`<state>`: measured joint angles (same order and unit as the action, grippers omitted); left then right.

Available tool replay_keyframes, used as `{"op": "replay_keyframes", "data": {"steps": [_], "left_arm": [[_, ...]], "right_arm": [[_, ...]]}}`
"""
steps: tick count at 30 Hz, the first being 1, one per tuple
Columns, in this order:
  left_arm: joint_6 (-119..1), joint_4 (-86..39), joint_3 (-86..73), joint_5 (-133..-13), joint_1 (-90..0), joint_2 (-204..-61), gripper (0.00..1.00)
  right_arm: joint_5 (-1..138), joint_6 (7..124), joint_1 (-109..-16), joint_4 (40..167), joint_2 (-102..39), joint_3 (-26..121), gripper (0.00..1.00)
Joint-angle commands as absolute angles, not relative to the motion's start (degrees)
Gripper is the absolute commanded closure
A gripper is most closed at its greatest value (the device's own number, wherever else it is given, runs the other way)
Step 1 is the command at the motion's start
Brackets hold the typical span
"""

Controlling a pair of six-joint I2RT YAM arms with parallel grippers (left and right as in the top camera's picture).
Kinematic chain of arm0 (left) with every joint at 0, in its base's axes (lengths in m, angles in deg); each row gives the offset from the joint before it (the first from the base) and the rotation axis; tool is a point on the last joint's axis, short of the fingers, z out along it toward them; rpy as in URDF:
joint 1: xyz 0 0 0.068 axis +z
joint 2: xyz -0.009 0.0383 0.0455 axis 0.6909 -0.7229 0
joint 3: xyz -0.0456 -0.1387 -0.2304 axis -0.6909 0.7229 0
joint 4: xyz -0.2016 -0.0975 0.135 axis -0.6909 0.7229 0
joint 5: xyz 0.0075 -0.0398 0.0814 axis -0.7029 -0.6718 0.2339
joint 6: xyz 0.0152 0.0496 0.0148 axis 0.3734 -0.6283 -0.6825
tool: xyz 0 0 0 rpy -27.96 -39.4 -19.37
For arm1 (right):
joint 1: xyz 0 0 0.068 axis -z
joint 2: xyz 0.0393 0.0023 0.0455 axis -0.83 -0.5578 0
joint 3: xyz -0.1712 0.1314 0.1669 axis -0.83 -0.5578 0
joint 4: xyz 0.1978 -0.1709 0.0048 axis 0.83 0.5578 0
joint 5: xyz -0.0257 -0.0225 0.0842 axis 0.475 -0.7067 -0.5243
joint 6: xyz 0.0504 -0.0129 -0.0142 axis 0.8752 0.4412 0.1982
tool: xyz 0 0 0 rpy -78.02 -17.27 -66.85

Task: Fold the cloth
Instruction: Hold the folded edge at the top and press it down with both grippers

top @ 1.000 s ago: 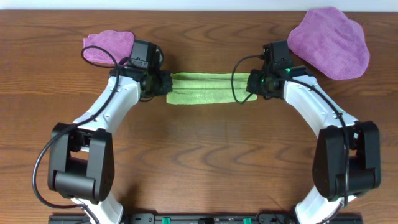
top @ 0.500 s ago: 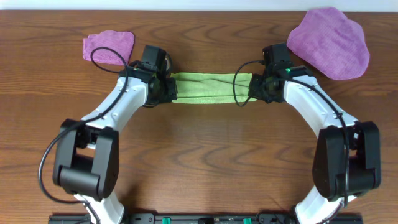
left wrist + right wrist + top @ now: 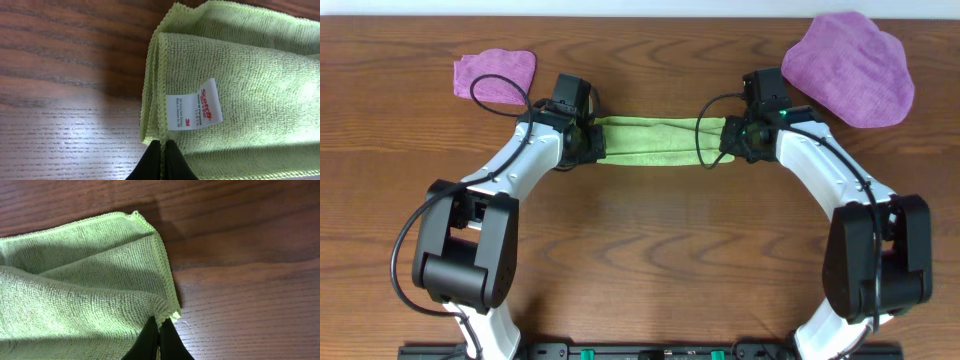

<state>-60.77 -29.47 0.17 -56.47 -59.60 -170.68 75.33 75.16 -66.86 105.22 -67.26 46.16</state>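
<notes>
Overhead, the small purple cloth (image 3: 495,77) lies flat, well apart from the left end effector (image 3: 592,143) on its outer, far side. That end effector is clenched on the left short end of the cloth (image 3: 655,143). The left wrist view shows its tips pressed together on the stitched hem, with the white tag (image 3: 192,110) just ahead of them, face up on the top layer. The cloth lies as a narrow lime-green band spanning the gap between the two end effectors. The right end effector (image 3: 728,138) is likewise clenched on the opposite short end. In the right wrist view its tips pinch the near corner, where stacked layers meet with a loose wrinkle. The large purple cloth (image 3: 848,68) rests beyond and outside the right end effector, clear of it. Judging by the doubled edges at both ends, a lengthwise fold looks done, so the task seems roughly midway. What is likely left is bringing one short end over the other, squaring the layers and letting go. The tabletop (image 3: 650,240) is dark wood grain with a soft glare under the left wrist. Of the room, only a pale strip past the far edge shows.
</notes>
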Motion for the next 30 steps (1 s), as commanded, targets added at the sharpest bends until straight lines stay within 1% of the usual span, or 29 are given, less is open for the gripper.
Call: {"op": "replay_keyframes", "data": {"steps": [1,13,30], "left_arm": [[-60.51,-29.76,-0.75,-53.34,-59.06,-170.75,0.94],[-60.51,-31.88,-0.75,-51.99,-59.06,-170.75,0.94],[-60.51,-31.99,-0.75,-52.03,-59.06,-173.46,0.94]], "right_arm": [[78.21,74.53,-65.92,104.92,-67.32,47.25,0.98],[77.14,74.55,-65.81,101.46,-70.12,47.23,0.98],[75.68,74.77,-65.92,101.68,-73.42,47.21,0.98]]}}
